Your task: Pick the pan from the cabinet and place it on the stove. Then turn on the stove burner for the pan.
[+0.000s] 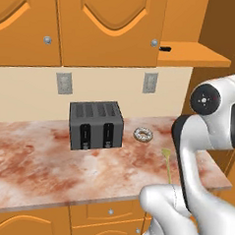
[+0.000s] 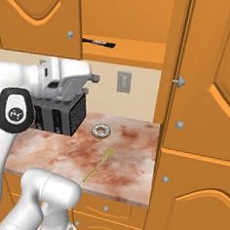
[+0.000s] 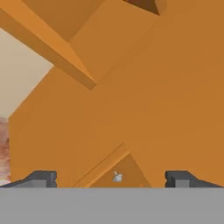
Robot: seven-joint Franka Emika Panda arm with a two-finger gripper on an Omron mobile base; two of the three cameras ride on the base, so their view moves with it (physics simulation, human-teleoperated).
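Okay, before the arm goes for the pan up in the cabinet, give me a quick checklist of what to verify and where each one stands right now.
1. Gripper open and empty: ok, jaws stand wide apart, nothing between them.
2. Pan handle in sight: ok, it pokes out of the open cabinet shelf.
3. Pan body visible: not ok, hidden by the door.
4. Gripper lined up with the handle: not ok, the hand view faces plain wood.
5. Toaster, donut and spatula out of the way: ok, they lie down on the counter.
6. Stove in sight: not ok, no view shows one.
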